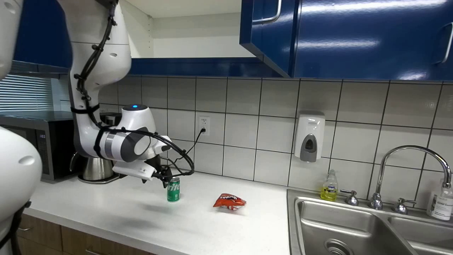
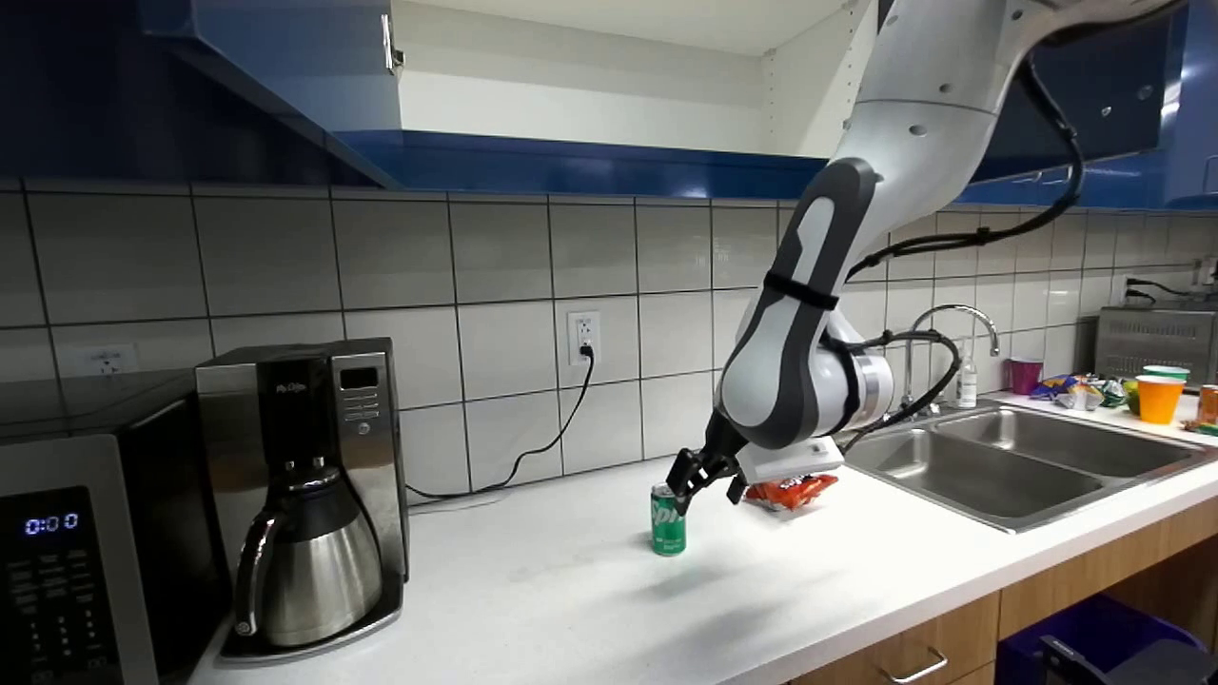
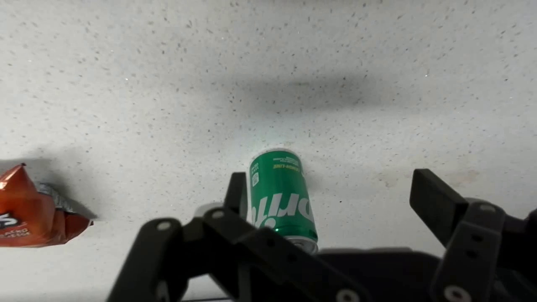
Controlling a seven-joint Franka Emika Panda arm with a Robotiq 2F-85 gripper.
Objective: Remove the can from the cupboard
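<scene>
The small green can (image 1: 173, 193) stands upright on the white countertop in both exterior views (image 2: 668, 535). It also shows in the wrist view (image 3: 280, 184), where a finger hides part of its top end. My gripper (image 3: 329, 188) is open, its fingers wide apart. In the wrist view the can appears between the fingers, close to the left one; I cannot tell whether they touch. In the exterior views the gripper (image 1: 155, 179) (image 2: 709, 490) is low over the counter at the can's top. The blue cupboard (image 1: 191, 67) (image 2: 609, 171) above is open, showing its white interior.
A red packet (image 1: 229, 202) lies beside the can, toward the sink (image 1: 293, 219). A coffee maker with a steel pot (image 2: 324, 561) and a microwave (image 2: 162, 504) stand on the opposite side. A power cord (image 2: 533, 452) hangs along the tiled wall behind.
</scene>
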